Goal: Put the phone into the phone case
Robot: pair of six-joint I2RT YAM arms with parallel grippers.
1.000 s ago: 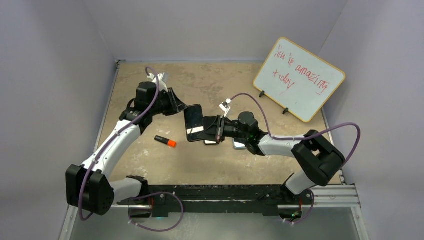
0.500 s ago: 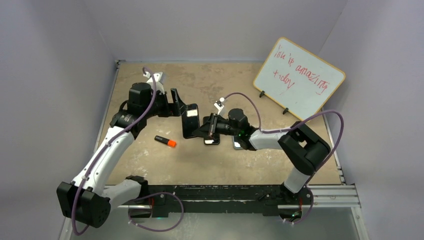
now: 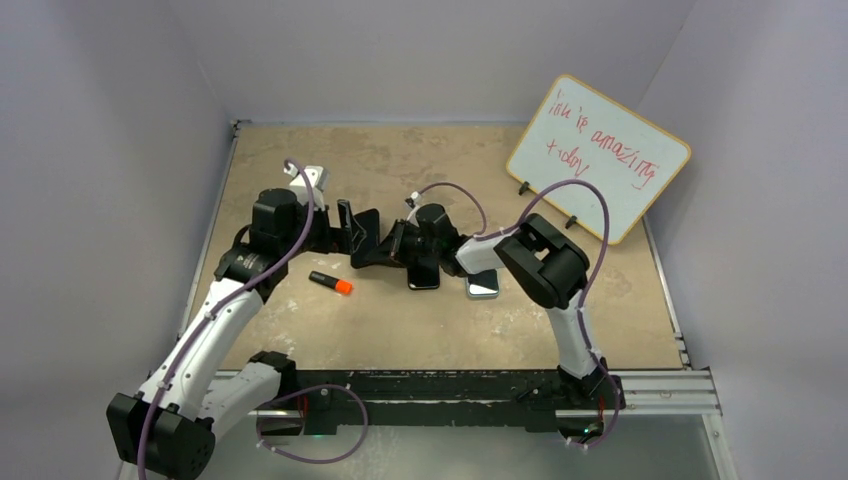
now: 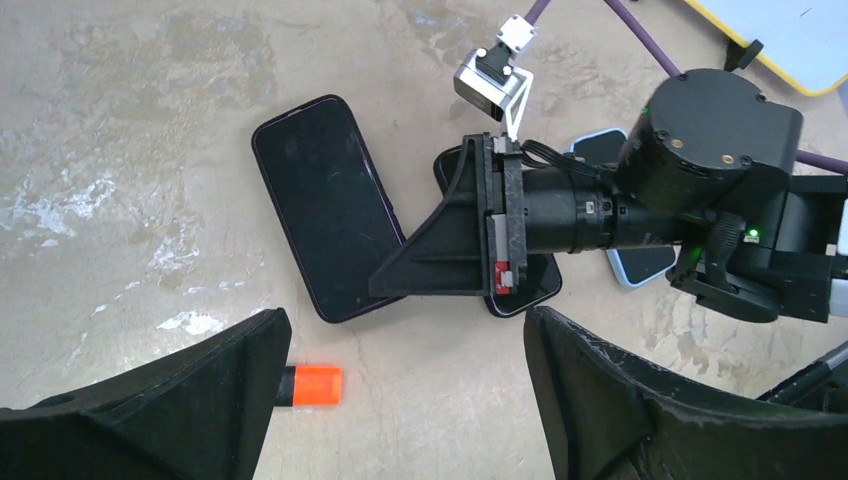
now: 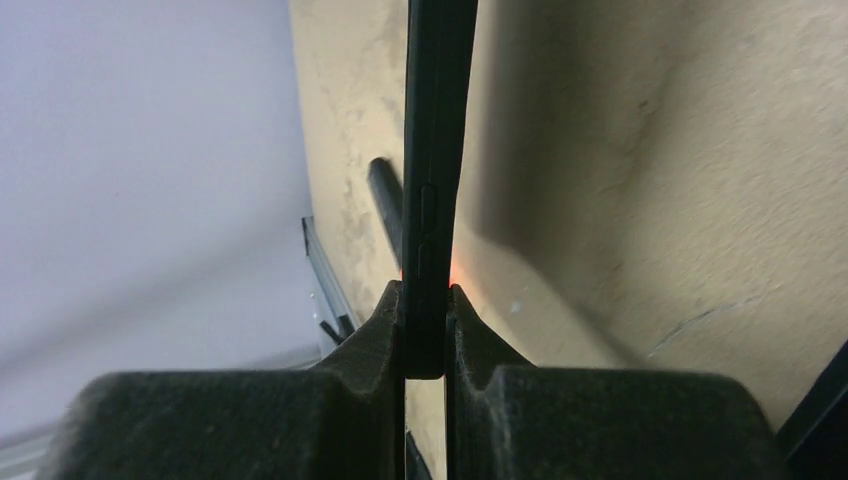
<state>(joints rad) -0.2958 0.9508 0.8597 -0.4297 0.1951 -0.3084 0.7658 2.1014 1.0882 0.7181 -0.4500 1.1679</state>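
left gripper (image 4: 400, 335): jaws spread wide with nothing between them. It faces the phone from the 9 o'clock side, which you can read as waiting to steady or receive it, not as a grasp.
marker (image 3: 331, 283): orange-capped, lying on the table (image 3: 450, 340) at about 7 o'clock from the phone and apart from both arms (no part in this job).
phone (image 4: 322, 205): dark, with its broad face turned toward the left wrist camera. It is carried by the right arm and is already in its black case. You cannot tell whether its far end touches the table.
right gripper (image 5: 424, 320): pinched tight across the phone's thickness at one edge, a pad on each face. Held that way, most of the body is free.
dark slab (image 3: 423, 276): flat on the table at 5 o'clock from the phone, half hidden under the right wrist.
pale slab (image 3: 483, 286): blue-rimmed, just beside the dark slab at its 3 o'clock. This is another phone, not the case.
contents: neither slab shows the phone in it, but seating is already done.
whiteboard (image 3: 598, 158): propped at the table's 2 o'clock corner, with red writing on it.
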